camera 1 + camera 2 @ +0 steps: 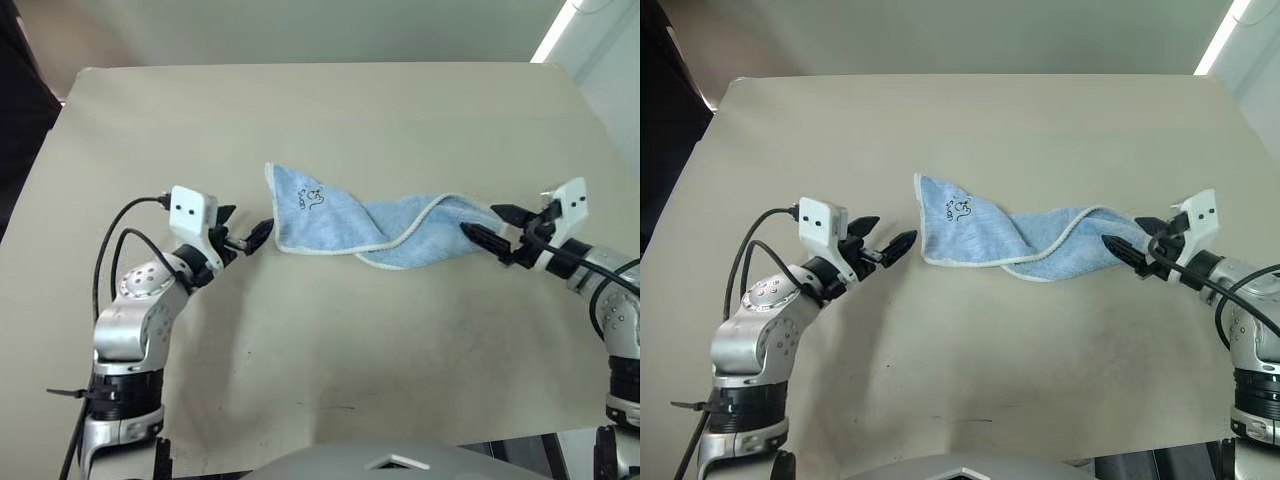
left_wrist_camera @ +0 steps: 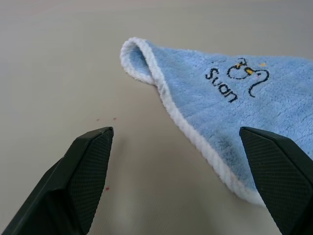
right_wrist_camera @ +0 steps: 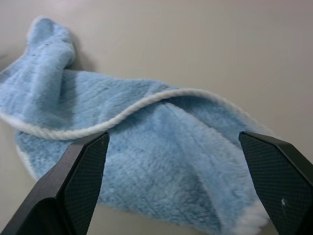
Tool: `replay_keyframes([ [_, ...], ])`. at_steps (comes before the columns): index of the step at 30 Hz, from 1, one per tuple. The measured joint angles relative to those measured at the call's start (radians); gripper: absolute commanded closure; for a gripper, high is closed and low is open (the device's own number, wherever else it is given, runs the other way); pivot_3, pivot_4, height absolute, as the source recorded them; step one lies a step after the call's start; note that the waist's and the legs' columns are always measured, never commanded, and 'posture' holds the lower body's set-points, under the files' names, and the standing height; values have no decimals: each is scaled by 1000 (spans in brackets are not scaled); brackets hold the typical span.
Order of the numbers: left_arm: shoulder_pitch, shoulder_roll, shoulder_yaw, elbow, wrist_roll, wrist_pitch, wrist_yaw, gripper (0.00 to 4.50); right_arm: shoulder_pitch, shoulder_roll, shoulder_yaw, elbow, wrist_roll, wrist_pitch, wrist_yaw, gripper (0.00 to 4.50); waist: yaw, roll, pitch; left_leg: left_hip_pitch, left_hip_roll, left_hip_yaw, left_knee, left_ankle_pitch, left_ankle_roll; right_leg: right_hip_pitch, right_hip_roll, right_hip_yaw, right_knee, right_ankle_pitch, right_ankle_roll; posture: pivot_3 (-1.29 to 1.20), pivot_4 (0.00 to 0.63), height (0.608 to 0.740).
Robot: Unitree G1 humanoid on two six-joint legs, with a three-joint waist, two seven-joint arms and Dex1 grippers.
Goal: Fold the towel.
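Beige and bare, the desk (image 1: 330, 350) carried the towel (image 1: 370, 225) twisted and bunched near its centre. The left end effector (image 1: 248, 238) at nine o'clock and the right end effector (image 1: 495, 232) at three o'clock both gaped, released, grasping nothing. Untwisting it flat first, then pinching corners, would likely fold it best.

The towel (image 1: 375, 225) lies mid-surface (image 1: 320, 110), between the left end effector (image 1: 243, 231) and right end effector (image 1: 493, 226).
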Motion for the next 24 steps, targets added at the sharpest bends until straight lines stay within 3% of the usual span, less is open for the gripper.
replay_keyframes([
  [24,-70,9,-24,12,5,-13,-44,55,-31,-30,-2,3,3,-3,-8,0,1,0,0,0,0,0,0,0,0,0,0,1,1,0,0,0,150,740],
])
